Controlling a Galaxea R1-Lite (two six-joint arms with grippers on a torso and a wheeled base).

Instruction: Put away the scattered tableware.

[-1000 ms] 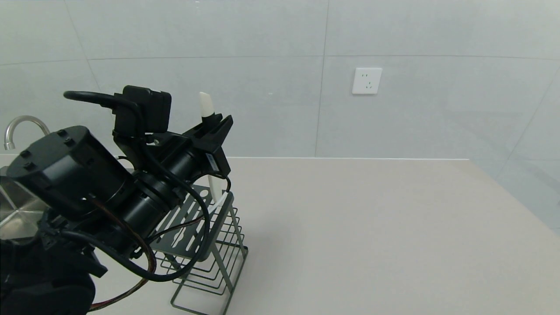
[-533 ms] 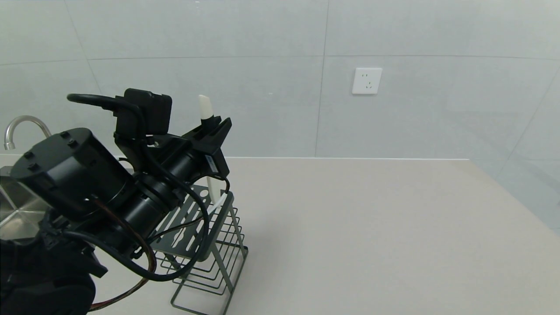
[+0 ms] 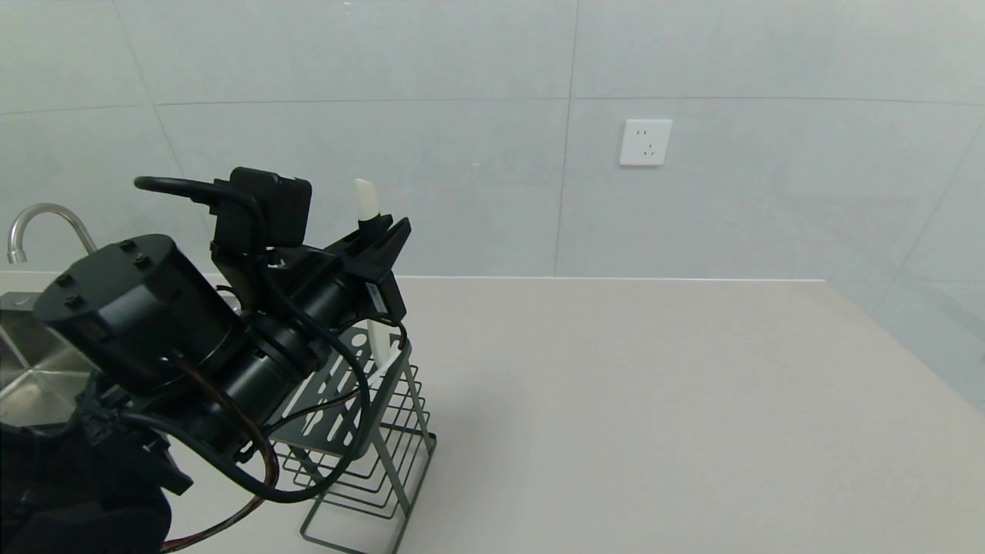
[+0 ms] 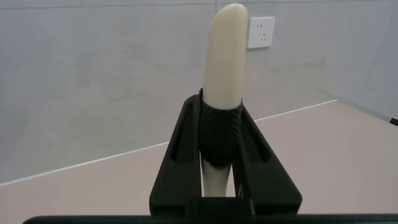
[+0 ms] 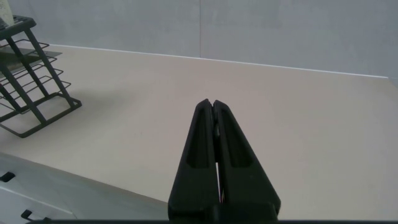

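Note:
A cream-white utensil handle (image 3: pixel 365 198) stands upright in my left gripper (image 3: pixel 377 231), which is shut on it. Its lower end (image 3: pixel 377 340) reaches down to the slotted top of a dark wire cutlery rack (image 3: pixel 362 454) on the counter. In the left wrist view the handle (image 4: pixel 225 50) sticks up out of the closed fingers (image 4: pixel 219 134). My right gripper (image 5: pixel 213 107) is shut with nothing in it and hovers over bare counter, with the rack (image 5: pixel 31 74) off to one side.
A steel sink (image 3: pixel 31 369) with a curved faucet (image 3: pixel 42 219) lies at the far left. A wall socket (image 3: pixel 646 142) sits on the tiled wall. The beige counter (image 3: pixel 654 400) stretches open to the right of the rack.
My left gripper has come down a little, lowering the utensil toward the rack's top. The rack itself has stayed put.

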